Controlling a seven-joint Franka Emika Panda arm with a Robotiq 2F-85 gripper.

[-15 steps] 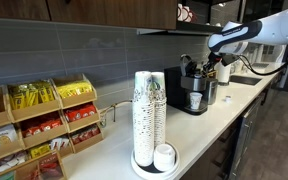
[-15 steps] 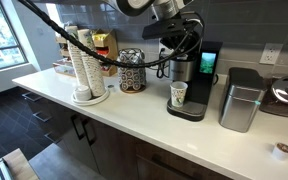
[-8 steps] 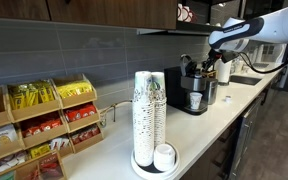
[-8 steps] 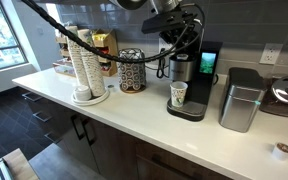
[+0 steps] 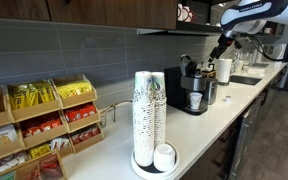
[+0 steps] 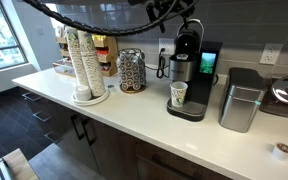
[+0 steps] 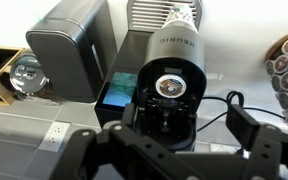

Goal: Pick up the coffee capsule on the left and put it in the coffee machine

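Observation:
The black coffee machine (image 7: 170,62) stands right below my wrist, its top holder open. A coffee capsule (image 7: 167,87) with a colourful lid lies in that round holder. My gripper (image 7: 182,135) hangs above the machine, open, with nothing between its fingers (image 7: 246,125). In both exterior views the machine (image 5: 194,88) (image 6: 189,70) stands on the white counter with a paper cup (image 6: 178,95) in its spout bay. In an exterior view the gripper (image 5: 222,42) is raised well above it.
Stacked paper cups (image 5: 149,115) (image 6: 82,65) stand on a tray. A capsule rack (image 6: 131,70) is beside the machine, a silver box (image 6: 241,98) on its other side. Snack boxes (image 5: 44,120) line the wall. A small capsule (image 6: 281,150) lies on the counter. A paper towel roll (image 5: 224,70) stands behind the machine.
The gripper was shut low at the machine's top; it has opened and risen clear of the machine.

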